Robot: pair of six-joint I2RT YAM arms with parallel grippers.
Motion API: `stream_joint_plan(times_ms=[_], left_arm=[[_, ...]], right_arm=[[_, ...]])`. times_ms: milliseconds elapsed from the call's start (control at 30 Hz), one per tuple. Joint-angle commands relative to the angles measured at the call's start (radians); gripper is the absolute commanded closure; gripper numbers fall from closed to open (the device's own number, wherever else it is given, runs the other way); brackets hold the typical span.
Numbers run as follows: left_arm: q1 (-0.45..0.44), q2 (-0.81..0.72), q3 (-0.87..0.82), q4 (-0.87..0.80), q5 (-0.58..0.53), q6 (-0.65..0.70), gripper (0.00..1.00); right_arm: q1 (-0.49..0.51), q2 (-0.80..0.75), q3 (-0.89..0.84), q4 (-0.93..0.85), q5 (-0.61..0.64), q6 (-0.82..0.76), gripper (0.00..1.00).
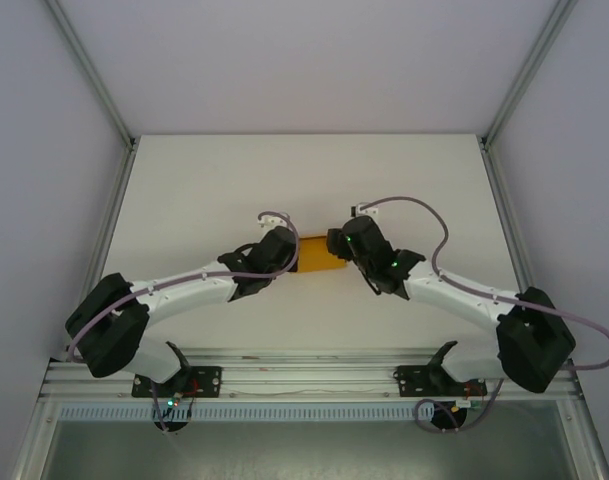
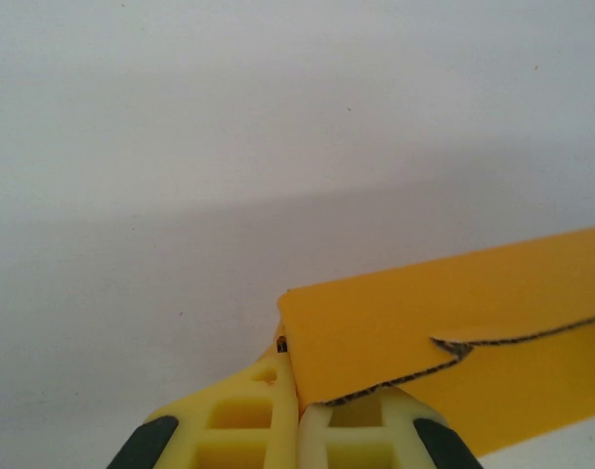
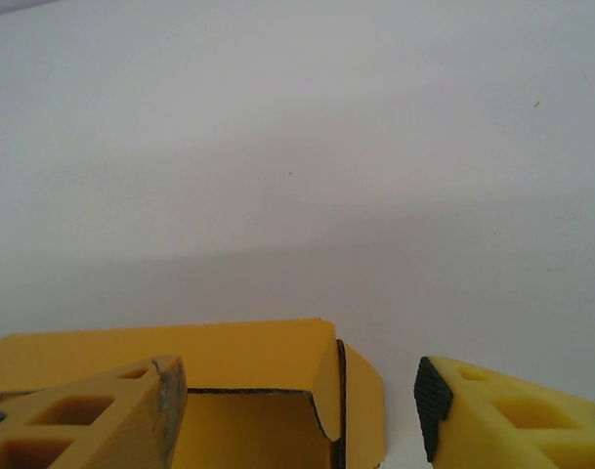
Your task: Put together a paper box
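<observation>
The paper box (image 1: 317,258) lay near the middle of the white table (image 1: 234,180), a partly folded, open box of orange-yellow card between the two grippers, which met over it from either side. The left gripper (image 1: 292,258) was at the box's left end and the right gripper (image 1: 338,250) at its right end. In the left wrist view the left gripper (image 2: 297,396) was pinched tight on the paper box (image 2: 424,322). Its two yellow fingers (image 2: 243,425) stood pressed together with no gap, and the near corner of a card panel ran down between their tips. A rough cut edge crossed the card to the right of the grip, with a lower layer of card beneath it. In the right wrist view the right gripper (image 3: 299,383) stood wide, its fingers well apart. The finger at the left of that view (image 3: 92,415) overlapped the near face of the paper box (image 3: 238,354); whether it touched the card could not be told. The other finger (image 3: 512,415) was clear of the box, with bare table between it and the folded end flap.
</observation>
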Motion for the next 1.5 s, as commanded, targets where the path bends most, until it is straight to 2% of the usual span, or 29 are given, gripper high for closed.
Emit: stream_joint_plan(times_ms=[0,300,433,500,600,700,800,967,1033,1100,1133,1200,1267,1367,1467], left_arm=[[-0.017,0.049,-0.022,-0.21,0.053,0.014,1.0],[-0.019,0.063,0.007,-0.208,0.027,0.067,0.99],[-0.02,0.06,0.03,-0.209,0.048,0.086,0.81],[-0.026,0.046,0.044,-0.211,0.068,0.102,0.77],[-0.038,-0.002,0.056,-0.22,0.099,0.134,0.65],[-0.04,-0.058,0.065,-0.25,0.144,0.176,0.44],[-0.041,-0.107,0.068,-0.294,0.17,0.217,0.37],[-0.039,-0.158,0.068,-0.333,0.232,0.235,0.17],[-0.039,-0.163,0.074,-0.324,0.252,0.215,0.15],[-0.032,-0.16,0.088,-0.321,0.213,0.157,0.14],[-0.019,-0.154,0.102,-0.331,0.186,0.108,0.1],[0.036,-0.136,0.126,-0.326,0.233,0.039,0.08],[0.078,-0.121,0.125,-0.256,0.323,0.024,0.09],[0.11,-0.099,0.116,-0.182,0.386,0.005,0.11],[0.122,-0.069,0.118,-0.19,0.377,0.008,0.13]], right_arm=[[-0.023,0.037,0.057,-0.015,-0.009,0.031,0.36],[-0.039,0.072,-0.01,-0.02,0.011,0.064,0.42],[-0.04,0.079,-0.1,0.08,-0.016,0.057,0.43],[-0.04,0.087,-0.145,0.138,-0.036,0.044,0.44],[-0.038,0.092,-0.162,0.147,-0.067,0.051,0.44],[-0.038,0.095,-0.169,0.149,-0.068,0.058,0.44],[-0.037,0.094,-0.173,0.149,-0.07,0.065,0.44],[-0.032,0.098,-0.189,0.152,-0.059,0.075,0.46],[-0.03,0.105,-0.194,0.152,-0.06,0.077,0.46],[-0.027,0.11,-0.199,0.154,-0.059,0.072,0.46],[-0.028,0.109,-0.202,0.156,-0.056,0.073,0.46],[-0.027,0.109,-0.204,0.154,-0.053,0.066,0.46],[-0.027,0.109,-0.202,0.148,-0.055,0.061,0.47],[-0.027,0.107,-0.201,0.142,-0.058,0.06,0.47],[-0.027,0.101,-0.2,0.136,-0.046,0.061,0.47]])
